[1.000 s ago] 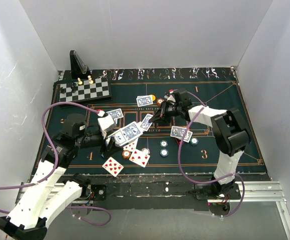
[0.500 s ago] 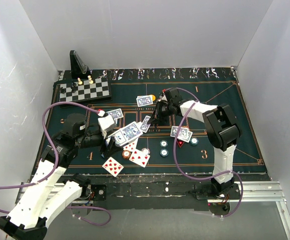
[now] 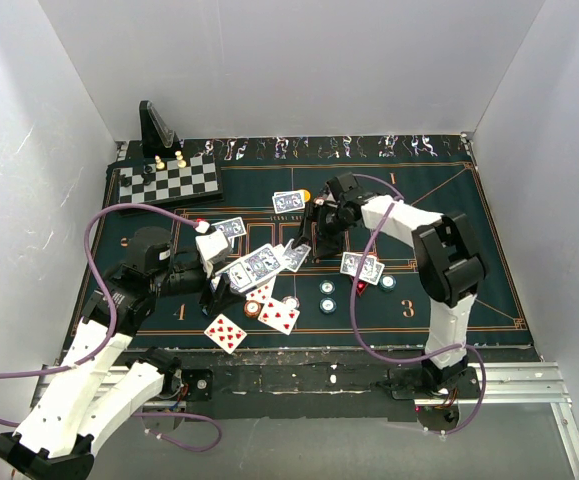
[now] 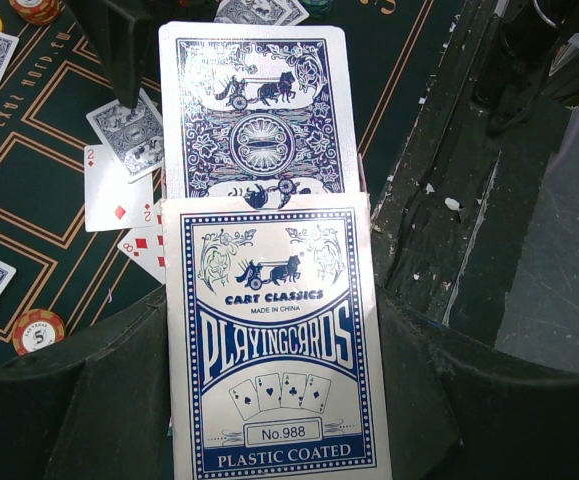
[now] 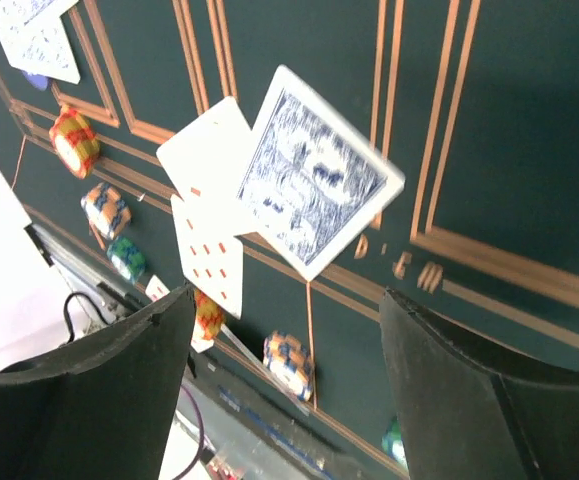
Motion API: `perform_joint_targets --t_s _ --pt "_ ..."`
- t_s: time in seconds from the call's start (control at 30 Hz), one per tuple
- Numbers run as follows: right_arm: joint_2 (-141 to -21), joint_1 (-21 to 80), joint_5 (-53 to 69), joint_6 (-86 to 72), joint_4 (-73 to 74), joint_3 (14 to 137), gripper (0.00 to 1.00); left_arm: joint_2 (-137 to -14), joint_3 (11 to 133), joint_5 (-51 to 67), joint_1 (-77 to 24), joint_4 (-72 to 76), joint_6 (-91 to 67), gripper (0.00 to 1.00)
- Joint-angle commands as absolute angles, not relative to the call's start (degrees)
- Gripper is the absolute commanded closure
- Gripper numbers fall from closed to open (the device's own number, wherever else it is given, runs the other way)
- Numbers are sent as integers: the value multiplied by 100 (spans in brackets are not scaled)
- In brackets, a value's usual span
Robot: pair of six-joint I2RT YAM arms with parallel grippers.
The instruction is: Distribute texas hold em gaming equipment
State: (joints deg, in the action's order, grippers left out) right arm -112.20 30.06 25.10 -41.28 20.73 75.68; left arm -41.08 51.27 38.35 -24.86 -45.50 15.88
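- While clamped shut on the deck [image 4: 274, 350]: left gripper [image 3: 219, 282], high over the near left part of the mat [image 3: 449, 200], with a blue-backed card [image 4: 254, 110] poking out past the deck's far end.
- Just right of the deck: right gripper [image 5: 284, 300], fingers spread apart, nothing between them.
- Under that gap, also right of the deck: a loose card [image 5: 314, 180], blue back up and tilted, overlapping two face-up cards [image 5: 214, 250]; lying or dropping, cannot tell.
- On the near side of the deck: two red-pip cards [image 3: 226, 332], face up, with an orange chip [image 3: 254, 308] between them.
- Farther right of the deck: teal chips [image 3: 327, 290], one just behind the other, then a card pair [image 3: 362, 266], backs up.
- Beyond the deck: far cards [image 3: 288, 201], backs up.
- Far left of the deck, at the mat's corner: chessboard [image 3: 169, 180] with pawns [image 3: 159, 162], black stand [image 3: 156, 128] behind it.
- In the way: cards crowded close on the deck's near, right and far sides.
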Motion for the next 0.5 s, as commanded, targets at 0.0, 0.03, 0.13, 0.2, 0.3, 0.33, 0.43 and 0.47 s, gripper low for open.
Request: perform_joint_targets --t_s 0.0,0.03,0.13,0.2,0.3,0.33,0.43,0.47 --pt "-10136 3006 2320 -3938 2899 7857 18 -4078 5335 3893 -2461 -4518 1626 100" --pt "-9968 3006 2294 -3911 3031 7892 17 -4078 5335 3894 -2461 -4500 1626 100" --pt "-9327 3006 2486 -3902 3217 7998 14 -4078 5335 3894 -2461 -4509 1617 100" --pt "-8923 2997 2872 -4033 2981 7919 13 -4078 5326 3894 -2461 -4518 1635 100" --pt "-8509 3015 3583 -4376 2480 7735 13 -4078 5326 3902 -2461 -4509 1635 100" --pt "-8421 3041 3743 -4490 2322 7673 12 -4087 5326 3902 -2461 -4500 1635 100" --pt "-8323 3251 4086 -4675 1987 7611 12 -4096 5317 3902 -2461 -4482 1635 100" --pt "-8323 3374 4148 -4693 1925 7611 11 -4096 5317 3902 -2461 -4482 1635 100"
